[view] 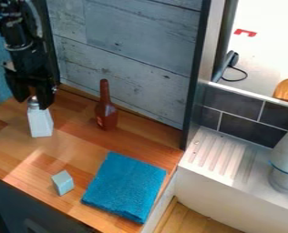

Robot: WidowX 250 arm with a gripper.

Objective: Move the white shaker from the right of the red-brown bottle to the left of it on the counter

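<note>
1. The gripper [32, 102] hung over the white tapered bottle [40, 124] at the counter's rear left; its fingers stood apart, with the bottle's greyish cap [33, 99] between them. Whether either finger touched it, I could not tell.
2. The bottle stood on the wooden counter [22, 157], left of the brown long-necked bottle [106, 115] and behind the pale block [63, 183] and folded blue towel [126, 186].
3. It looked light and stiff, probably plastic, its smooth sides perhaps slippery; fragility was hard to judge.
4. The narrow neck under the cap seemed the easiest hold; the wider body probably offered steadier, flatter faces.
</note>
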